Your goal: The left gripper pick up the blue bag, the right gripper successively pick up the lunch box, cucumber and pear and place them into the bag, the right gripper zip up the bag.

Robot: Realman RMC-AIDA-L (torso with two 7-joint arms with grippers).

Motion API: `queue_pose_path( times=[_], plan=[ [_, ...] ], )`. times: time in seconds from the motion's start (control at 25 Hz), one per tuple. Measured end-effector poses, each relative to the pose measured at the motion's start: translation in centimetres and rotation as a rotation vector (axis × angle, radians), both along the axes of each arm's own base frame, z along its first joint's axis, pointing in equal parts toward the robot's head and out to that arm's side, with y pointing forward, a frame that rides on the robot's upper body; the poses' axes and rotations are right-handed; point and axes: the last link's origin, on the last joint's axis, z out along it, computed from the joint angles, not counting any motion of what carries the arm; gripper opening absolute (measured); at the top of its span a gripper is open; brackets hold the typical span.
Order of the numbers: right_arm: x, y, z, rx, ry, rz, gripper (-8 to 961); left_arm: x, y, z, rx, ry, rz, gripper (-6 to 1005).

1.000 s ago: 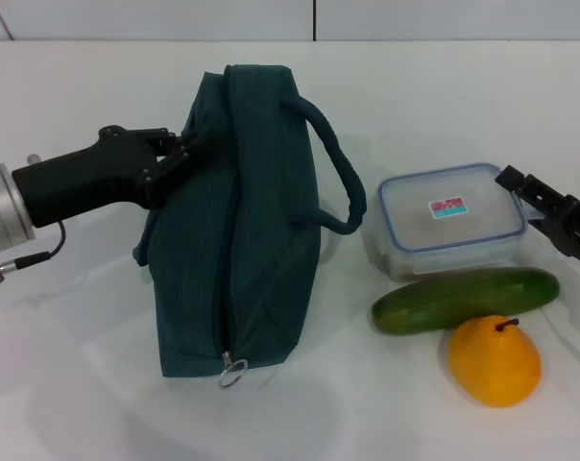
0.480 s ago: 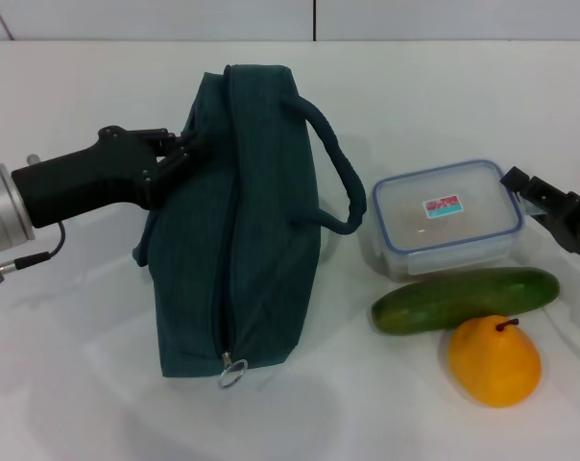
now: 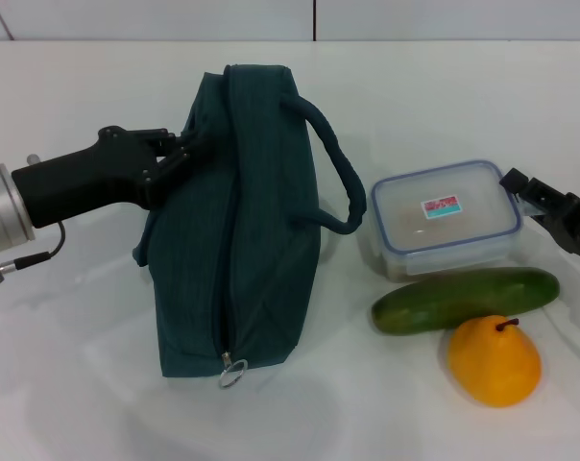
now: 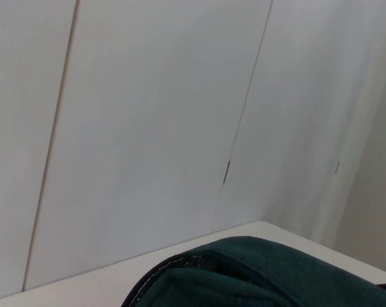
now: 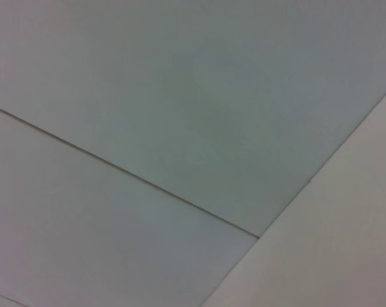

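Note:
The blue bag (image 3: 242, 221), dark teal with a looped handle, stands on the white table; its zip line runs along the top down to a metal pull ring (image 3: 232, 371). My left gripper (image 3: 181, 152) is shut on the fabric at the bag's upper left side. The left wrist view shows the bag's top (image 4: 257, 275) below wall panels and a strip of table. A clear lunch box (image 3: 447, 217) with a blue rim sits to the right of the bag. My right gripper (image 3: 517, 186) touches its right edge. The green cucumber (image 3: 465, 300) lies in front of the box, and the yellow pear (image 3: 495, 361) in front of the cucumber.
The white table (image 3: 79, 365) spreads around everything, with bare surface in front of the bag and at the far side. A pale wall with a dark seam (image 3: 315, 19) stands behind. The right wrist view holds only wall panels (image 5: 180, 96) and part of the table.
The lunch box has shifted slightly left, toward the bag, with the right gripper against its right edge. The left gripper and bag have not moved.

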Motion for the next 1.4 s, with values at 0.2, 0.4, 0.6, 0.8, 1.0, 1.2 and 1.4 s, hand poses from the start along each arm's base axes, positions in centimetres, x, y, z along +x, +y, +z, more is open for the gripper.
queue_pose_path(
  times=[0.2,0.4,0.6,0.8,1.0,1.2,1.4],
  plan=[
    [0.01,-0.02,0.03,0.007,-0.01,0.007,258,-0.04,-0.01,-0.15,-0.001,-0.001,0.001,90],
    [-0.13,0.03,0.03,0.01,-0.016,0.019,211,0.13,0.15,-0.18,0.002,0.002,-0.007,90],
    [-0.28,0.16,-0.01,0.008,-0.021,0.026,205,0.18,0.17,-0.19,0.001,0.002,-0.01,91],
    [-0.18,0.16,-0.01,0.008,-0.024,0.021,198,0.17,0.18,-0.19,0.002,0.002,-0.009,89],
    [-0.32,0.31,0.04,0.01,-0.027,0.03,186,0.17,0.19,-0.18,0.002,0.002,-0.009,87],
    [-0.18,0.3,0.08,0.02,-0.048,0.035,152,0.26,0.13,-0.16,0.0,-0.003,-0.014,87],
    [-0.71,0.62,0.13,0.022,-0.085,0.089,110,0.34,0.09,-0.16,-0.003,-0.006,-0.019,87]
  ],
)
